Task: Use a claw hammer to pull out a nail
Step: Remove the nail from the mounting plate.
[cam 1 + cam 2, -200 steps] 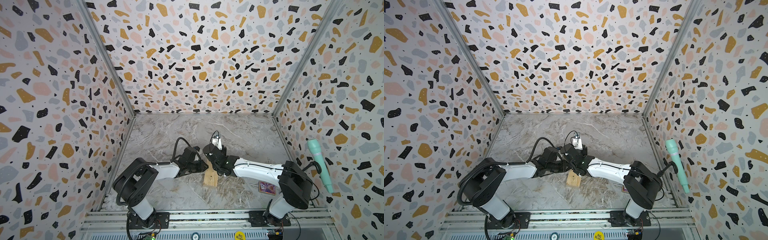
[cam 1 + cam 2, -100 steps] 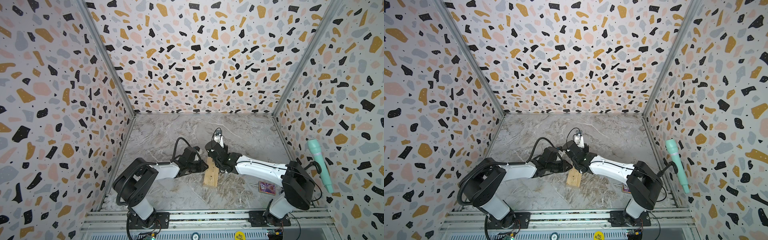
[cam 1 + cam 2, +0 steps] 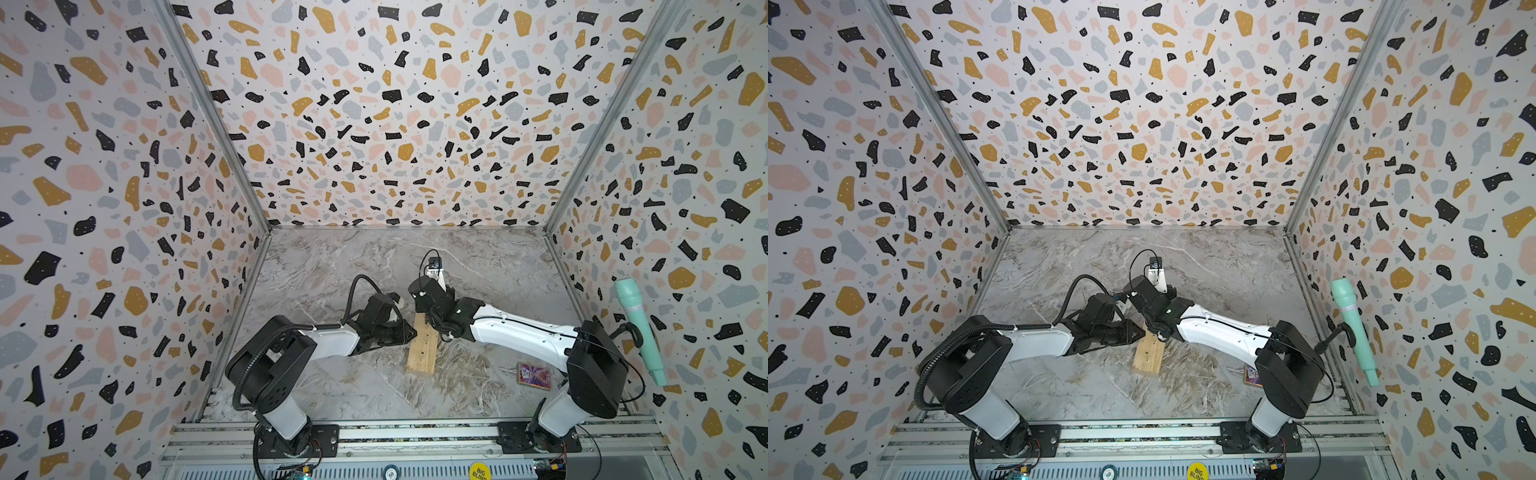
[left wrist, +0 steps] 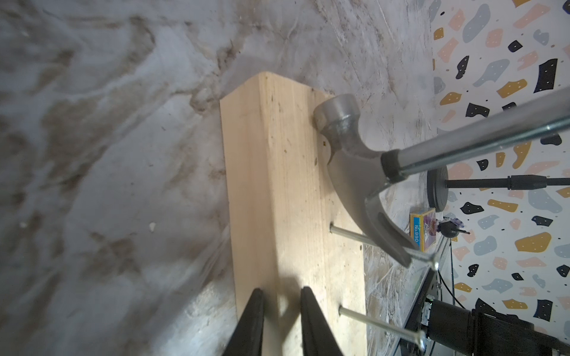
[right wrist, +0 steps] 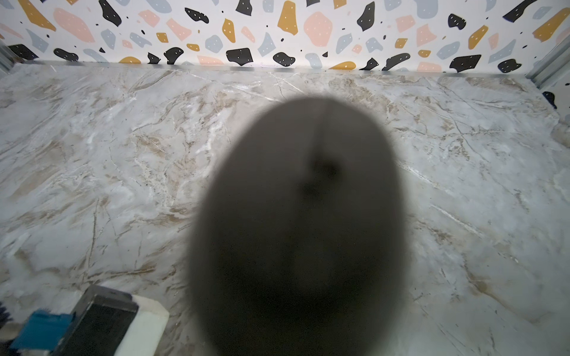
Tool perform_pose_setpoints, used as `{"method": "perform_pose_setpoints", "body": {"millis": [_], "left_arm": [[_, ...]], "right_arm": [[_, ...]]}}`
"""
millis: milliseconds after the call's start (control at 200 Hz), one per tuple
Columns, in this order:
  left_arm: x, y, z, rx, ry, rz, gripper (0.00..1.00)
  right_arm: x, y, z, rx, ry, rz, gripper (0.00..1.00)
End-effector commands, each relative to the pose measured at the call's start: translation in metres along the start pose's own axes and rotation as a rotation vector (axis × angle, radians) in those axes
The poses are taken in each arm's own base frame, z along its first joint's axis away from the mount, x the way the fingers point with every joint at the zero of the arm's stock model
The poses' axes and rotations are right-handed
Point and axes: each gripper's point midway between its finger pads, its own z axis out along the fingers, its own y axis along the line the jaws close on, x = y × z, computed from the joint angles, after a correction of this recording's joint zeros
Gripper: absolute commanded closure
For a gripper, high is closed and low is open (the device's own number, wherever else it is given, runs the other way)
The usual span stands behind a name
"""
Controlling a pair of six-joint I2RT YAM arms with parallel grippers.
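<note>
A pale wooden block (image 3: 422,353) (image 3: 1148,353) lies mid-table with two nails sticking out of it. In the left wrist view the claw hammer (image 4: 348,160) has its silvery head resting on the block (image 4: 287,185). Its forked claw is hooked under the head of the nail (image 4: 348,235), which stands well out of the wood. A second nail (image 4: 379,323) stands beside it. My left gripper (image 4: 282,292) (image 3: 409,332) presses its tips on the block, jaws a narrow gap apart. My right gripper is hidden under its wrist; the blurred black handle (image 5: 296,215) fills its view.
A small printed box (image 3: 535,376) (image 4: 422,228) lies by the right arm's base. A mint-green cylinder (image 3: 638,328) (image 3: 1354,332) hangs on a black stand at the right wall. Terrazzo walls close three sides. The left wrist's camera (image 5: 92,323) sits close to the right wrist.
My right wrist has tipped a little with the hammer. The left arm and the block have stayed put.
</note>
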Motion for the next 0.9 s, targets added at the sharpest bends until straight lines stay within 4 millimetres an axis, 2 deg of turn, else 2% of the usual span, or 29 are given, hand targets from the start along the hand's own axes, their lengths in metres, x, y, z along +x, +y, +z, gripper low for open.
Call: {"method": "perform_pose_setpoints", "body": {"millis": [0, 365, 896], "left_arm": [[0.0432, 0.0424, 0.0057, -0.133, 0.130, -0.075, 0.77], [0.0443, 0.0436, 0.0060, -0.136, 0.133, -0.078, 0.77], [0.0446, 0.0442, 0.0067, -0.135, 0.134, -0.083, 0.77]], "right_arm": [[-0.0011, -0.0008, -0.0016, 0.006, 0.037, -0.010, 1.00], [0.0022, -0.0047, 0.0076, -0.003, 0.120, -0.009, 1.00], [-0.0052, -0.0037, 0.0048, -0.025, 0.165, -0.019, 1.00]]}}
